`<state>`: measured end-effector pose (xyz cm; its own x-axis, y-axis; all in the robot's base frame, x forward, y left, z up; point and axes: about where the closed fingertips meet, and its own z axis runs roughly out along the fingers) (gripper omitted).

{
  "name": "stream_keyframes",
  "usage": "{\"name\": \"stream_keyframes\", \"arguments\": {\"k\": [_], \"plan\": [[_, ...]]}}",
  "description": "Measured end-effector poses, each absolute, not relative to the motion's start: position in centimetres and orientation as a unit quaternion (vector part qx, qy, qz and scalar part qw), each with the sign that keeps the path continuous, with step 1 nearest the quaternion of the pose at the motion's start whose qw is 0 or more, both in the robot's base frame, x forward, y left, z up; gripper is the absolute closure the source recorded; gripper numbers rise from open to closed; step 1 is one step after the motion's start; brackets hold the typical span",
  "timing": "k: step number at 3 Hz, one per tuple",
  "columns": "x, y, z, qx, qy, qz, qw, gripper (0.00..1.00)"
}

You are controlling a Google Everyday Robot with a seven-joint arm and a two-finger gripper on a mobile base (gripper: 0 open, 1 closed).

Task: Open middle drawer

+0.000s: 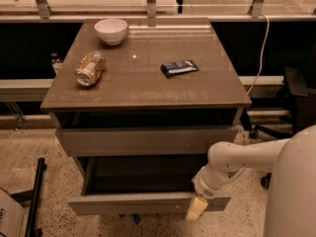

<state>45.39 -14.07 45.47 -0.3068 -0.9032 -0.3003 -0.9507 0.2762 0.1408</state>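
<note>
The middle drawer (148, 203) is pulled out below the partly open upper drawer, and its dark grey inside (143, 174) shows. My gripper (196, 209), on the white arm (237, 157) coming in from the right, sits at the right end of the middle drawer's front panel, over its top edge. Whatever lies below the open drawer is hidden.
On the cabinet top (148, 83) are a white bowl (111, 30), a tipped-over can (90, 68) and a dark snack bar (179, 68). A black office chair (296, 98) stands at the right. A black bar (34, 201) lies on the floor at the left.
</note>
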Motion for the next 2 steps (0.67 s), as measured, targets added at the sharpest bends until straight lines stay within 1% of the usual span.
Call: {"name": "stream_keyframes", "arguments": {"k": [2], "plan": [[44.2, -14.2, 44.3, -0.575, 0.8, 0.155, 0.069, 0.0]]}}
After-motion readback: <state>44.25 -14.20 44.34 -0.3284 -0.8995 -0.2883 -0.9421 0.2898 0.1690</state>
